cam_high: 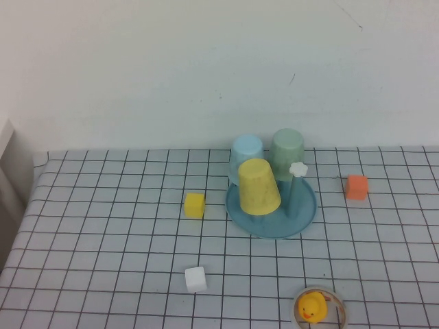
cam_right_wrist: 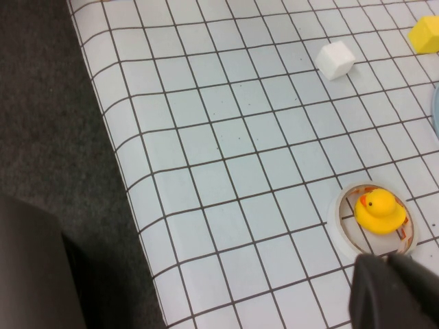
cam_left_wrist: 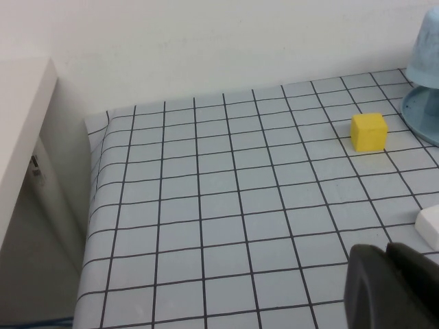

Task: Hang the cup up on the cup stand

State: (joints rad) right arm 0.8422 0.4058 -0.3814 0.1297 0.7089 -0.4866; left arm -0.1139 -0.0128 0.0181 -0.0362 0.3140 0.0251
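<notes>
The yellow cup [cam_high: 259,186] sits upside down on the blue cup stand [cam_high: 302,218], on its front-left side. A free peg with a white flower knob [cam_high: 298,169] rises just right of the cup. Neither arm shows in the high view. In the left wrist view my left gripper [cam_left_wrist: 386,250] is shut and empty, high over the grid cloth, far to the left of the stand's rim [cam_left_wrist: 422,116]. My right gripper [cam_right_wrist: 387,259] is also shut and empty, near the table's front edge beside a rubber duck.
A light blue cup [cam_high: 246,155] and a pale green cup [cam_high: 287,152] hang upside down at the stand's back. On the cloth lie a yellow cube [cam_high: 194,204], a white cube [cam_high: 195,279], an orange cube [cam_high: 357,186] and a yellow duck [cam_high: 312,306] inside a tape ring [cam_right_wrist: 343,219].
</notes>
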